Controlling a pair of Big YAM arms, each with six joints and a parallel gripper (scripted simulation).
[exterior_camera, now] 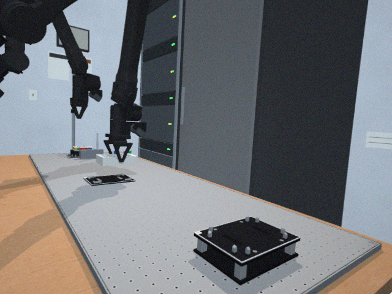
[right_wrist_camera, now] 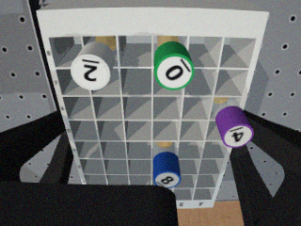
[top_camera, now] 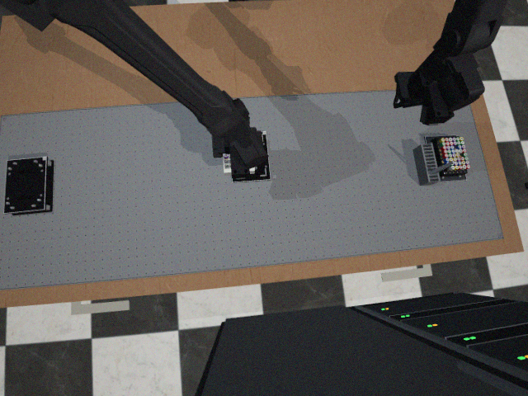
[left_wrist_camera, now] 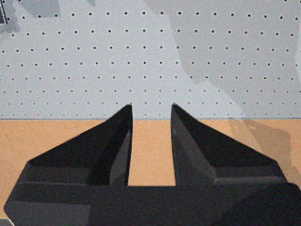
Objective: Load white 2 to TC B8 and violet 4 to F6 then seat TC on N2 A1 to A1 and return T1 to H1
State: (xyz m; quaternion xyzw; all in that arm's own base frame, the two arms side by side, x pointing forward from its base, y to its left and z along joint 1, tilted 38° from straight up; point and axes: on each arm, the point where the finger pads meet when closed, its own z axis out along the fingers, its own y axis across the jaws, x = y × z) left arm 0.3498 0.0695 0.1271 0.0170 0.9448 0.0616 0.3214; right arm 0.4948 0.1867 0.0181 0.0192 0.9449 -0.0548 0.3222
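- Top: my right claw (top_camera: 252, 159) (exterior_camera: 116, 157) (right_wrist_camera: 151, 113) is over the middle of the table (top_camera: 128, 287) (exterior_camera: 28, 240), its fingertips hidden. A strip of the white tube carrier (top_camera: 227, 163) (exterior_camera: 106, 159) (right_wrist_camera: 150, 24) shows beside it, and a black plate (top_camera: 238, 176) (exterior_camera: 109, 179) lies below.
- The raised nest (top_camera: 25, 185) (exterior_camera: 247, 239) stands near the table's left edge, no carrier on it. Near the right edge are the vial rack (top_camera: 455, 173) (exterior_camera: 75, 153) and, just beside it, the grey holder (top_camera: 421, 168) (exterior_camera: 90, 154) with the forceps (top_camera: 441, 168) (exterior_camera: 97, 140); I can't tell their slots.
- Exterior: my right claw has the carrier clamped, with the black plate bare. The raised nest is by the table's near corner; my left claw (top_camera: 400, 101) (exterior_camera: 78, 117) (left_wrist_camera: 151, 113) hangs above the rack end.
- Left wrist: my left claw is partly open, nothing between its fingers, pointing at the table's long edge.
- Right wrist: my fingers stand wide, one each side of the carrier. In it are the white 2 (right_wrist_camera: 90, 71), green 0 (right_wrist_camera: 174, 68), blue 8 (right_wrist_camera: 166, 169) and, in the F column, violet 4 (right_wrist_camera: 234, 126). I can't tell whether they reach their well floors.
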